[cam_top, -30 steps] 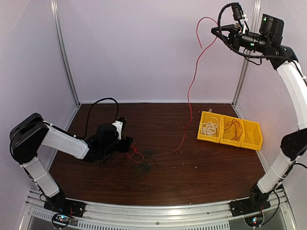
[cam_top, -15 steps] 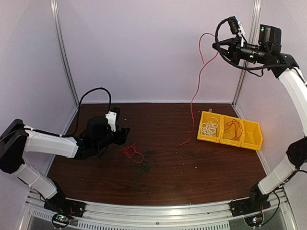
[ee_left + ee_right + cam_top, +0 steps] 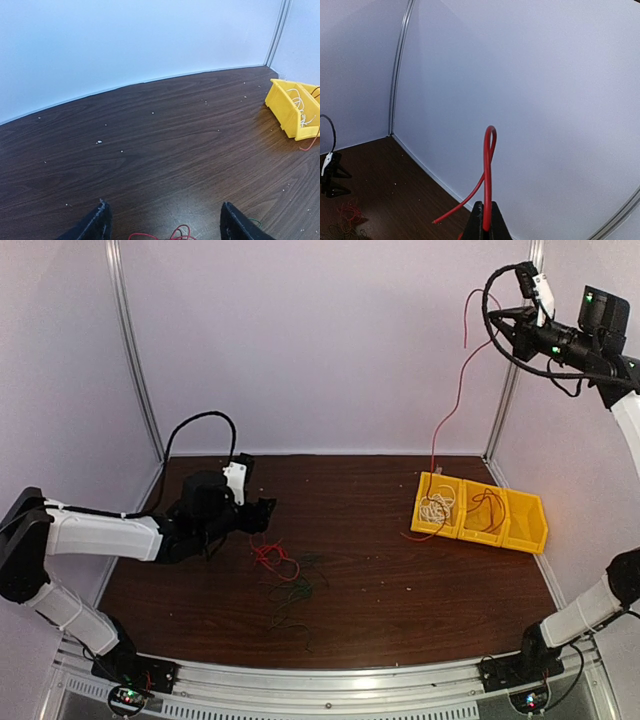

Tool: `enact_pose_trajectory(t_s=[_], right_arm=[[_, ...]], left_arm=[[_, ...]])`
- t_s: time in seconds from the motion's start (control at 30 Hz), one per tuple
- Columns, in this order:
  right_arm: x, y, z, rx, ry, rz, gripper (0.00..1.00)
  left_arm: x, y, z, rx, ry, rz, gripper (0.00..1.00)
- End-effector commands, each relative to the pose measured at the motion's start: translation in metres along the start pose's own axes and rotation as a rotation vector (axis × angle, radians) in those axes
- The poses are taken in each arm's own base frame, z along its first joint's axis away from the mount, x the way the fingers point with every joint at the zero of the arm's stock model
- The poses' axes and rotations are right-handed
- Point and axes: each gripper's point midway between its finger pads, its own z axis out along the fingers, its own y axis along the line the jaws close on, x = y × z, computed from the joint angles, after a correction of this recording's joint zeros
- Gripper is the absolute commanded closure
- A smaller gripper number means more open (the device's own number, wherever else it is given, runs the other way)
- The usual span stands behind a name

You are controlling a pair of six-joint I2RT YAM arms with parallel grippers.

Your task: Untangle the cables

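Right arm reaches high, right gripper (image 3: 497,320) pinching red cable (image 3: 455,405), which hangs toward yellow bin (image 3: 523,532). Left arm stretched low, left gripper (image 3: 162,220) spread wide, empty.

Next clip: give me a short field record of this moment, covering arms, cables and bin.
left gripper: low over the table, jaws open, holding nothing
right gripper: high up, jaws shut on the red cable
red cable: hangs from the right gripper, lower end reaching the table beside the bin
tangle: red and dark cables, loose on the table near the left gripper
yellow bin: three compartments; white cable in the left one, reddish cable in the middle one
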Motion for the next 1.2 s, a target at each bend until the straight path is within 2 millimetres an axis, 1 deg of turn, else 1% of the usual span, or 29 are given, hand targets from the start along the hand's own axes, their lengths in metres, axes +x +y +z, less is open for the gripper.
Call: enact_pose_trajectory(t_s=[0.0,0.07,0.13,0.2,0.3,0.43,0.5,0.6,0.8,0.9,0.97,1.07,1.17], right_arm=[[-0.022,-0.051,-0.018,0.249,-0.046,0.020,1.00],[-0.027,-0.070,-0.026,0.327,-0.060,0.024,1.00],[-0.028,-0.081,-0.028,0.375,-0.065,0.019,1.00],[-0.023,-0.098,-0.032,0.425,-0.055,0.018,1.00],[-0.015,-0.114,-0.028,0.448,-0.050,0.027,1.00],[-0.016,-0.129,-0.027,0.492,-0.055,0.001,1.00],[-0.012,-0.135,-0.026,0.510,-0.046,-0.015,1.00],[0.000,-0.143,-0.025,0.534,-0.019,-0.030,1.00],[0.017,-0.161,-0.033,0.584,0.009,-0.053,1.00],[0.039,-0.165,-0.029,0.576,0.055,-0.077,1.00],[0.066,-0.159,-0.018,0.523,0.104,-0.100,1.00],[0.114,-0.144,-0.002,0.415,0.192,-0.152,1.00],[0.173,-0.117,0.010,0.248,0.319,-0.204,1.00]], left_arm=[[-0.020,0.001,-0.012,0.014,-0.045,-0.055,0.24],[-0.020,0.003,-0.018,0.016,-0.046,-0.063,0.24],[-0.022,0.005,-0.024,0.011,-0.054,-0.064,0.24],[-0.022,0.008,-0.029,0.002,-0.058,-0.065,0.24],[-0.024,0.012,-0.035,-0.007,-0.070,-0.069,0.25],[-0.024,0.014,-0.037,-0.016,-0.073,-0.071,0.25],[-0.023,0.014,-0.036,-0.018,-0.068,-0.064,0.25],[-0.021,0.014,-0.033,-0.023,-0.060,-0.052,0.25],[-0.017,0.014,-0.029,-0.028,-0.049,-0.043,0.25],[-0.014,0.013,-0.025,-0.028,-0.040,-0.040,0.25],[-0.010,0.012,-0.024,-0.025,-0.034,-0.042,0.25],[-0.007,0.012,-0.021,-0.020,-0.029,-0.046,0.25],[-0.004,0.011,-0.020,-0.018,-0.022,-0.048,0.25]])
